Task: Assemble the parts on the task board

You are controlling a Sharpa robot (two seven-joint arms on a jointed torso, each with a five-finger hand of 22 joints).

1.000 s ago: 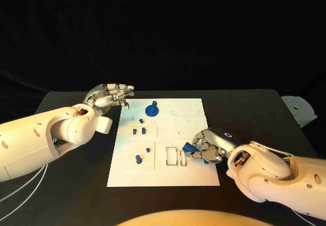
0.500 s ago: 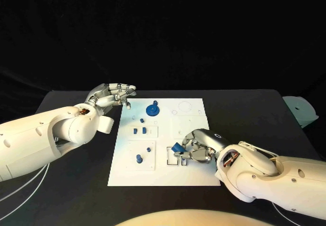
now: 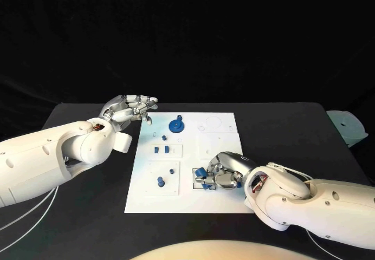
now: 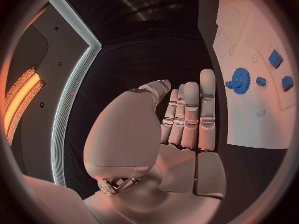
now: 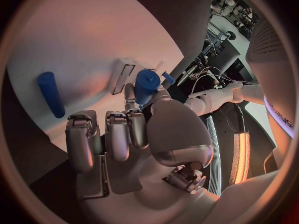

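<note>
The task board (image 3: 199, 162) lies in the middle of the black desk (image 3: 297, 135), and the right hand (image 3: 222, 172) sits over its 5 o'clock part, fingers pinched on a small blue part (image 3: 201, 173) held just above the rectangular slots (image 3: 200, 180) there. From the right wrist, that blue part (image 5: 145, 84) shows at the fingertips beside a slot, with a blue peg (image 5: 50, 93) lying apart on the white plate. A blue gear (image 3: 176, 127) stands toward the board's 11 o'clock, smaller blue pieces (image 3: 161, 150) below it. The left hand (image 3: 129, 110) hovers off the board's 10 o'clock corner, holding nothing, fingers close together and partly curled.
</note>
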